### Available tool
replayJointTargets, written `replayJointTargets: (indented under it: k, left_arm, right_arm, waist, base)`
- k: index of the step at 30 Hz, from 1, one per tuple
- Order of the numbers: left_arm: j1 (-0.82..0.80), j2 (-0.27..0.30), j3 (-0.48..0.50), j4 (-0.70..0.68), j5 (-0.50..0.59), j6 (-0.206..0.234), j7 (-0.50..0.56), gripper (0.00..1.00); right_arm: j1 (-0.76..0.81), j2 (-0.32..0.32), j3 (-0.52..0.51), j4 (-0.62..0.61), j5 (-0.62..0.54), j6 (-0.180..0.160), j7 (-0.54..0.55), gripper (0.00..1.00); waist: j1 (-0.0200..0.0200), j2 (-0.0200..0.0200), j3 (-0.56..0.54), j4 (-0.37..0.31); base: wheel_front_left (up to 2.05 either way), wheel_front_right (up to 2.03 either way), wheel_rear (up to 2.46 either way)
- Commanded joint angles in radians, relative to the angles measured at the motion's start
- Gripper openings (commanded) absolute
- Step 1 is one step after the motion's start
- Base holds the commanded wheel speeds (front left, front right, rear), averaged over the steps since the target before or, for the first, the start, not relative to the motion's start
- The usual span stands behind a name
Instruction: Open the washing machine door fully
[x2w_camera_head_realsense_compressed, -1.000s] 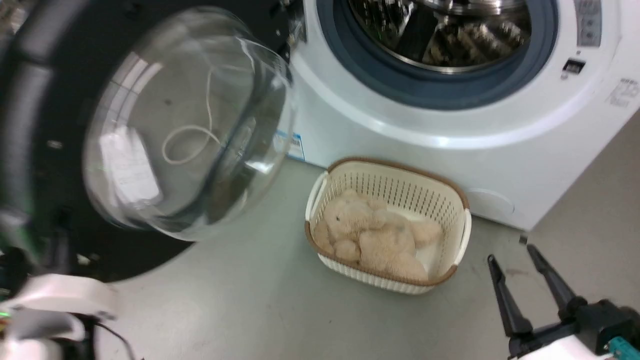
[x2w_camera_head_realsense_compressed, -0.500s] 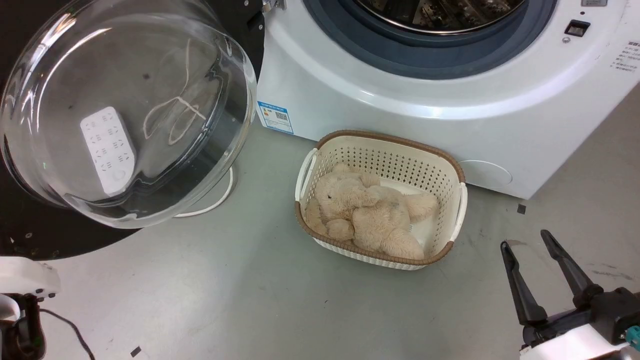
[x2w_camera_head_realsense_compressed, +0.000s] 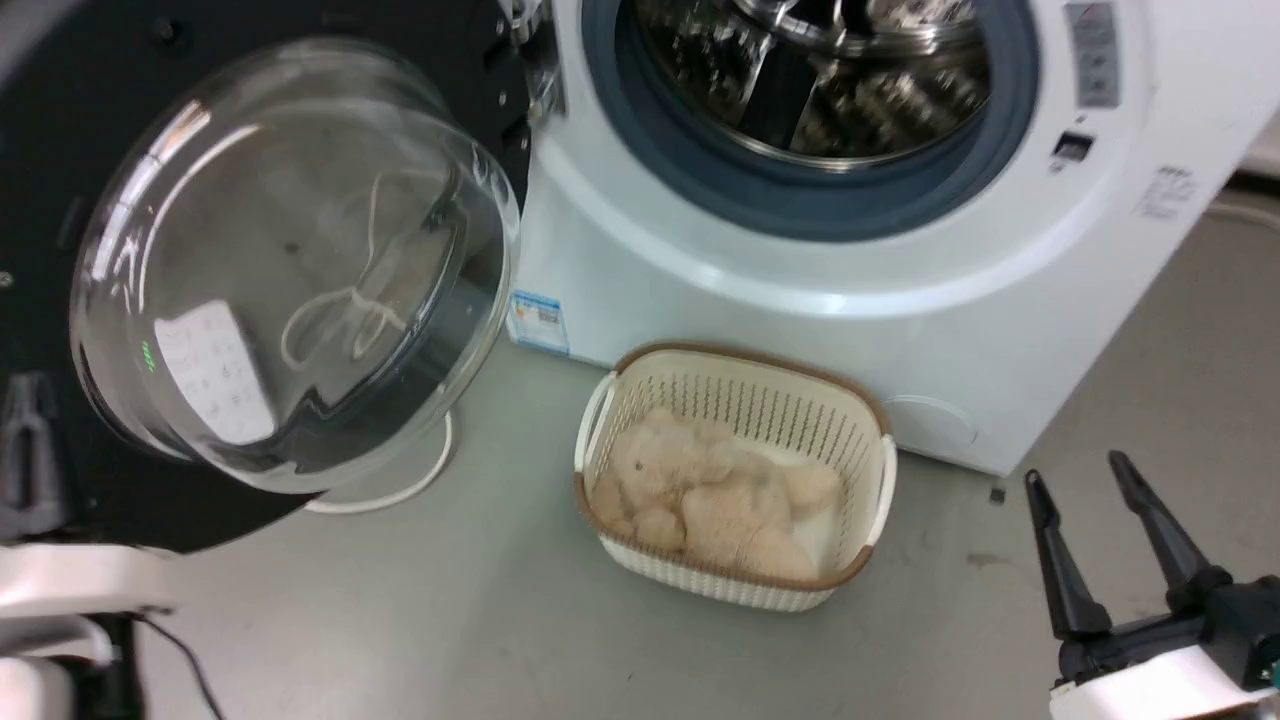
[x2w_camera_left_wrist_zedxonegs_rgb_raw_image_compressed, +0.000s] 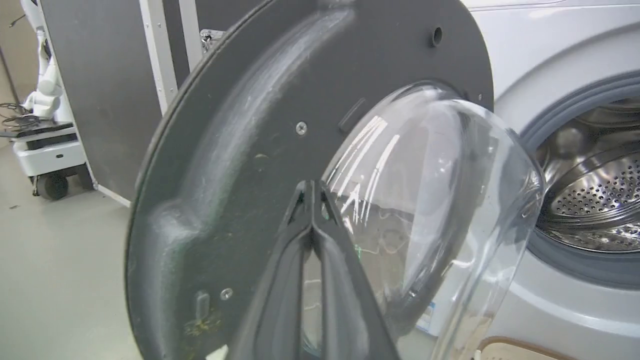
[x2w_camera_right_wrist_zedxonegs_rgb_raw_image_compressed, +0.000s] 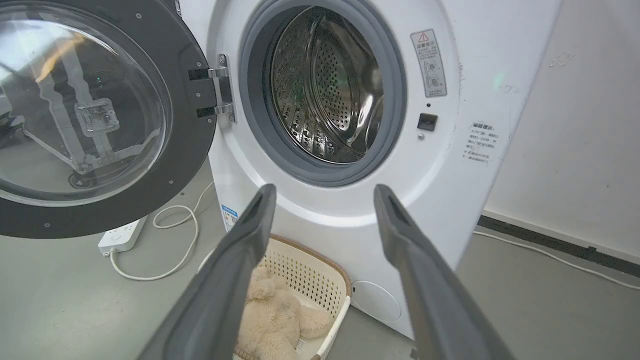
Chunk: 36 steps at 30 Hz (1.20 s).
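Grey floor (x2w_camera_head_realsense_compressed: 500, 620) runs under everything, and the right wrist view adds a pale wall (x2w_camera_right_wrist_zedxonegs_rgb_raw_image_compressed: 575, 125) to the right of the washing machine (x2w_camera_head_realsense_compressed: 760, 330). The head view cuts off the machine's top and right side. It also smears the steel drum (x2w_camera_head_realsense_compressed: 810, 80) with blur, where the right wrist view shows the perforations crisply. The washing machine door (x2w_camera_head_realsense_compressed: 290, 270) hangs swung out at the machine's left on its hinge (x2w_camera_right_wrist_zedxonegs_rgb_raw_image_compressed: 222, 87), with its far edge cut off in the head view. Just in front of the machine sits a cream basket (x2w_camera_head_realsense_compressed: 740, 352) holding a plush toy (x2w_camera_head_realsense_compressed: 700, 500). A white power strip (x2w_camera_right_wrist_zedxonegs_rgb_raw_image_compressed: 122, 236) lies on the floor left of the machine, below the door; in the head view it is a warped shape seen through the glass. The left claw (x2w_camera_left_wrist_zedxonegs_rgb_raw_image_compressed: 311, 192) has its fingers pressed together before the door's inner face, and whether it touches the door cannot be made out. The right claw (x2w_camera_head_realsense_compressed: 1075, 470) is spread and empty, out in front of the machine's right corner and apart from it. Compared with half a second ago the head camera has shifted, so more of the drum shows, while the door and basket keep their places by the machine.
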Motion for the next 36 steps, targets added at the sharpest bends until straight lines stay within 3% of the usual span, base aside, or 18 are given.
replayJointTargets:
  k: [1,7,14,15,23,36]
  left_arm:
    - [0.020,-0.015,-0.016,-0.026,0.014,-0.005,-0.008,0.00]
    - [0.096,-0.085,-0.108,-0.151,0.069,-0.002,-0.011,0.00]
    - [0.174,-0.162,-0.204,-0.157,0.099,0.005,-0.012,0.00]
    - [0.199,-0.186,-0.240,-0.133,0.125,0.014,-0.012,1.00]
    - [0.245,-0.270,-0.311,-0.096,0.187,0.029,-0.013,1.00]
    - [0.250,-0.285,-0.321,-0.055,0.243,0.015,-0.013,1.00]
  right_arm:
    - [0.012,0.009,-0.012,-0.008,-0.008,-0.001,-0.004,1.00]
    - [0.035,0.040,-0.046,-0.035,-0.040,-0.001,-0.004,1.00]
    - [0.058,0.056,-0.044,-0.048,-0.056,-0.001,-0.004,1.00]
    - [0.065,0.062,-0.044,-0.048,-0.055,-0.001,-0.004,1.00]
    - [0.094,0.079,-0.026,-0.024,-0.049,-0.001,-0.004,1.00]
    - [0.084,0.088,-0.029,0.006,-0.048,-0.001,-0.004,1.00]
  waist:
    - [0.0002,0.0000,-0.046,-0.028]
    - [0.0002,0.0000,-0.102,-0.090]
    - [0.0002,0.0000,-0.127,-0.174]
    - [0.0002,0.0000,-0.128,-0.203]
    - [0.0002,0.0000,-0.130,-0.251]
    - [0.0002,0.0000,-0.123,-0.258]
  base:
    - [0.00,0.00,0.00]
    - [0.00,0.00,0.00]
    - [0.00,0.00,0.00]
    - [0.00,0.00,0.00]
    - [0.00,0.00,0.00]
    - [0.00,0.00,0.00]
